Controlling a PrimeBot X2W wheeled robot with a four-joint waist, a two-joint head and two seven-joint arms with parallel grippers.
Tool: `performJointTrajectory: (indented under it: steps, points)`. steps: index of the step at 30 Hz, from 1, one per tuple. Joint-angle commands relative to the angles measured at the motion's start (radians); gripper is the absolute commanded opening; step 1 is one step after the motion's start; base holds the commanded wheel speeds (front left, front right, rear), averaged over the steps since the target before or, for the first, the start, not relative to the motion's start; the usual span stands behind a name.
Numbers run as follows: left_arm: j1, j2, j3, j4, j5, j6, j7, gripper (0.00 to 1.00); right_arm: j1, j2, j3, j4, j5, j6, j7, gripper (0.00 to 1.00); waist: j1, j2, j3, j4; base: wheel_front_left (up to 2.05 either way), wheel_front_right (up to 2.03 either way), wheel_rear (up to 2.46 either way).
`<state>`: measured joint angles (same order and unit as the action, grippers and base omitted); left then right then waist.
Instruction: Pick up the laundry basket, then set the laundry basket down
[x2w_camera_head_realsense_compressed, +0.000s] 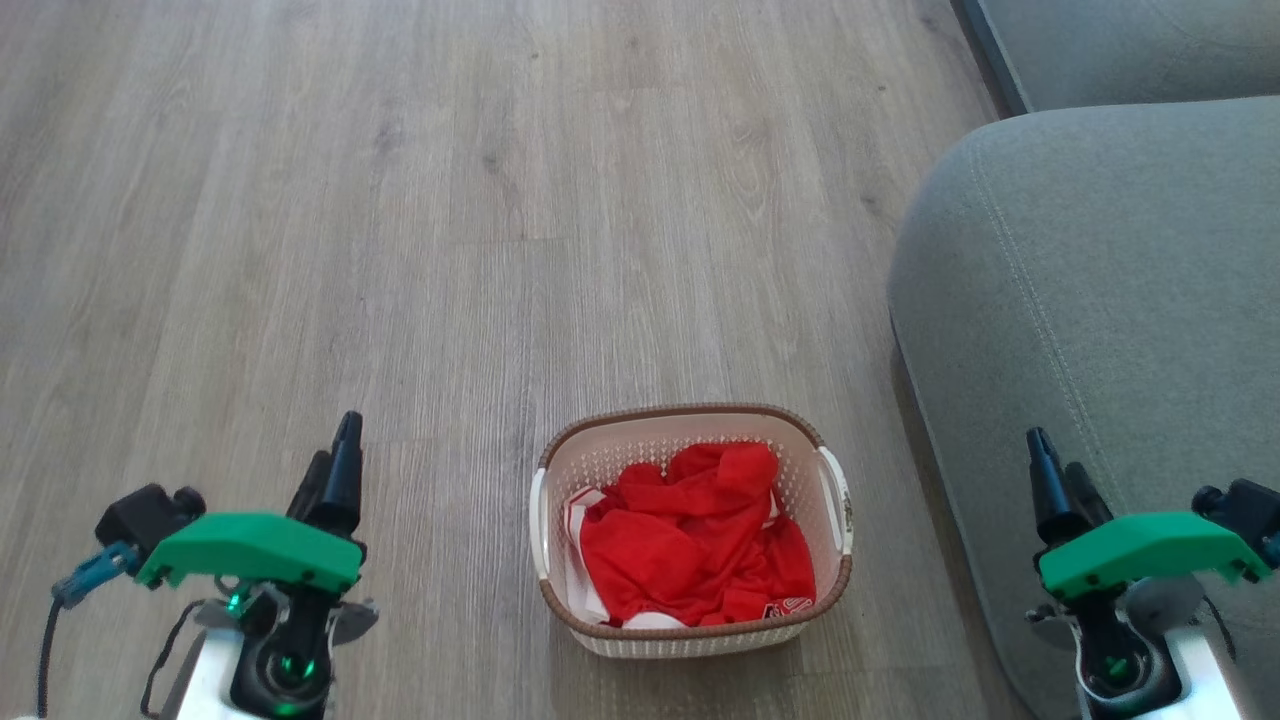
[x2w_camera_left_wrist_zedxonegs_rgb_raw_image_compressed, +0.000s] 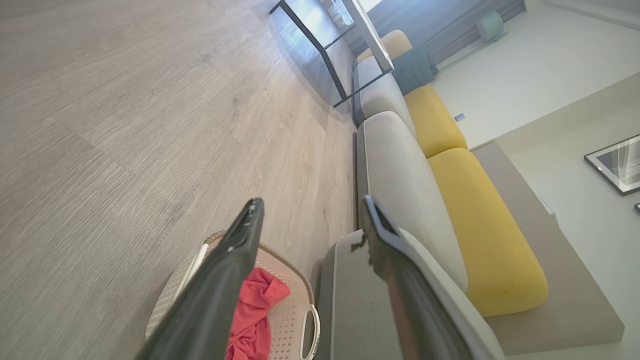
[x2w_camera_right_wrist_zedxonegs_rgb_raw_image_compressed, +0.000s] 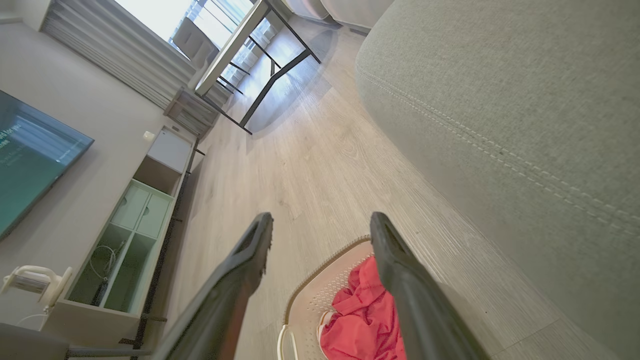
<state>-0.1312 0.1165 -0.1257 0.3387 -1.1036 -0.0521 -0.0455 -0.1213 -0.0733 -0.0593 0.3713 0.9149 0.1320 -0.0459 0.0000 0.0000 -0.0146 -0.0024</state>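
Laundry basket (x2w_camera_head_realsense_compressed: 694, 636) rests on the floor (x2w_camera_head_realsense_compressed: 400, 250) at 6 o'clock, sofa (x2w_camera_head_realsense_compressed: 1100, 280) at 3. Your left gripper (x2w_camera_head_realsense_compressed: 338, 450) at 8 and right gripper (x2w_camera_head_realsense_compressed: 1055, 460) at 4 hang apart from it, fingers parted, empty. Pickup looks unstarted; next, reach its side handles (x2w_camera_head_realsense_compressed: 835, 500).

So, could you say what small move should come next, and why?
Probably bring both grippers inward toward the side handles of the laundry basket: the left gripper and right gripper are open, well out to either side, and it sits ungrasped on the floor.
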Motion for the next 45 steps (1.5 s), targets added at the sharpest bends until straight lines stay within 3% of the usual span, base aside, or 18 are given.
performJointTrajectory:
  steps: [1, 45]
  points:
    - [-0.068, 0.025, 0.007, -0.026, 0.024, 0.003, -0.011, 1.0, -0.065, -0.026, 0.013, -0.026, -0.031, -0.001, -0.014, 1.0, 0.0, 0.0, 0.0, 0.0, 0.0, 0.0, 0.0]
    - [-0.209, 0.076, -0.134, 0.092, 0.437, 0.053, -0.145, 1.0, -0.184, -0.078, 0.126, 0.086, -0.506, -0.001, -0.144, 1.0, 0.0, 0.0, -0.01, -0.004, 0.0, 0.0, 0.0]
